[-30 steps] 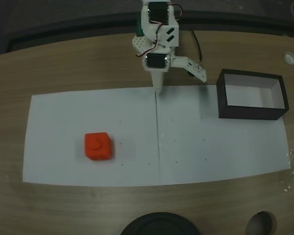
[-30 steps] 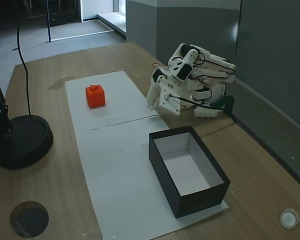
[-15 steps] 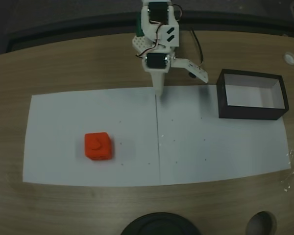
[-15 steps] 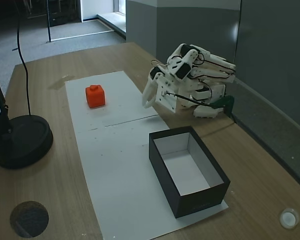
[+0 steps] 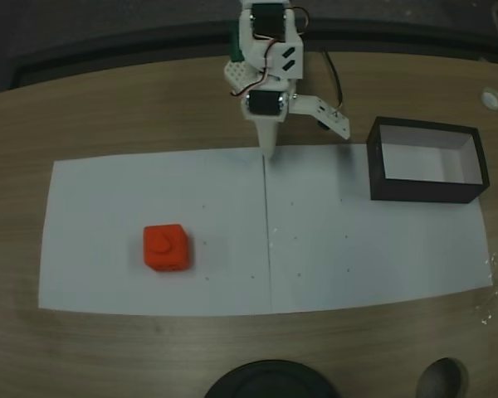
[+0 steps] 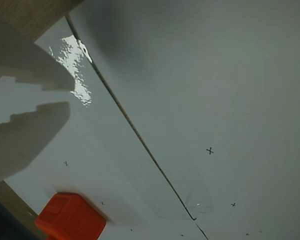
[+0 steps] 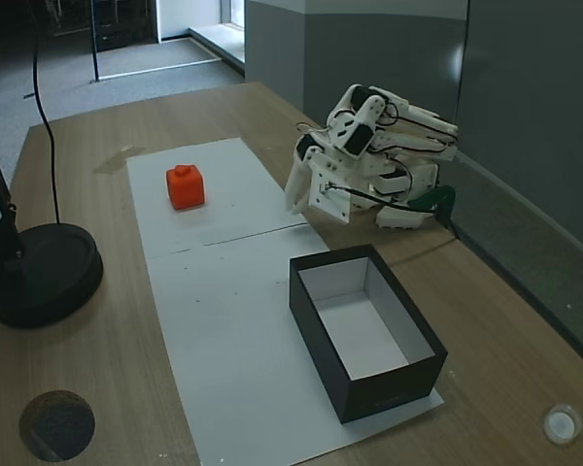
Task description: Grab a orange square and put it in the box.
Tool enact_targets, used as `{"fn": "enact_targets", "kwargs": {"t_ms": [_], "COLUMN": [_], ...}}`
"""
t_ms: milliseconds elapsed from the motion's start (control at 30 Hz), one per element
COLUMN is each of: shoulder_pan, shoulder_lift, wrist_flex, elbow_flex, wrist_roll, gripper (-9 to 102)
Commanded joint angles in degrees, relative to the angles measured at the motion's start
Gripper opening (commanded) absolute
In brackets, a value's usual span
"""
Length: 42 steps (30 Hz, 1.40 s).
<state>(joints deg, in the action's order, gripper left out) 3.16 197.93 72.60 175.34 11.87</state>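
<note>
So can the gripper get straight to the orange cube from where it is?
Probably yes. The orange cube sits alone on the white paper, with bare sheet between it and the gripper. The box stands off to the other side.

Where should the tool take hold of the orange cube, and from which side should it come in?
Probably from above, closing on two opposite flat side faces of the orange cube. It sits upright on the white paper with open space all round, so every side looks reachable. The small raised mark on its top makes the flat sides the better surfaces. The tool is well apart from it, near the paper's far edge.
</note>
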Motion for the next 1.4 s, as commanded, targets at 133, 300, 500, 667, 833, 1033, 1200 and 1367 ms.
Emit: {"fn": "enact_targets", "kwargs": {"t_ms": [133,300,500,667,833,1033,1200,1367], "shoulder_pan": [-0.3,-0.3,2.8,8.2,12.3,11.4,10.3,18.4], "shoulder_lift": [0.6,0.6,0.6,0.6,0.3,-1.2,-14.5,-37.9], "wrist_flex": [1.1,1.1,-9.3,-30.1,-39.0,-38.8,-31.0,-23.0], "elbow_flex": [-3.3,-3.3,-3.9,-4.2,-10.5,-18.2,-24.5,-39.1], "wrist_roll": [0.4,0.4,0.0,0.0,2.5,6.3,-2.3,-6.9], "gripper": [0,0,0,11,24,25,26,30]}}
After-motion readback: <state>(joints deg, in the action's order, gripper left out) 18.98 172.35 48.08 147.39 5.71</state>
